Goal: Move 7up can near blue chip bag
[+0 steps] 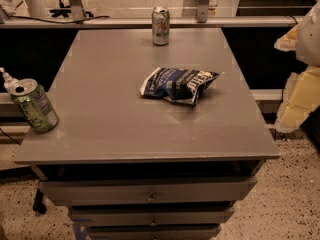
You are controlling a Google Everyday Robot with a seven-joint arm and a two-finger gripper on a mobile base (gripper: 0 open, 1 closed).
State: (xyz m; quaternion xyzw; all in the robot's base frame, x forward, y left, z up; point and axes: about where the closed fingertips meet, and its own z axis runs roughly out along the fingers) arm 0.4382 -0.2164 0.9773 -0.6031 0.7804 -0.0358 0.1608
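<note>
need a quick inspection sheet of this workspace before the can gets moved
surface: grey flat top of a drawer cabinet, carrying three items
job's things: green aluminium 7up can at the left edge, appearing to lean left; crumpled dark blue foil chip bag lying near the middle, well apart from it
clutter: silver-white can with red and green marks, upright at the far edge
grippers: the one gripper seems to be among pale blurred robot parts at the right edge, off the top, away from both cans
cables: dark cable along the far rail, top left
surroundings: speckled floor; drawers below the top
</note>
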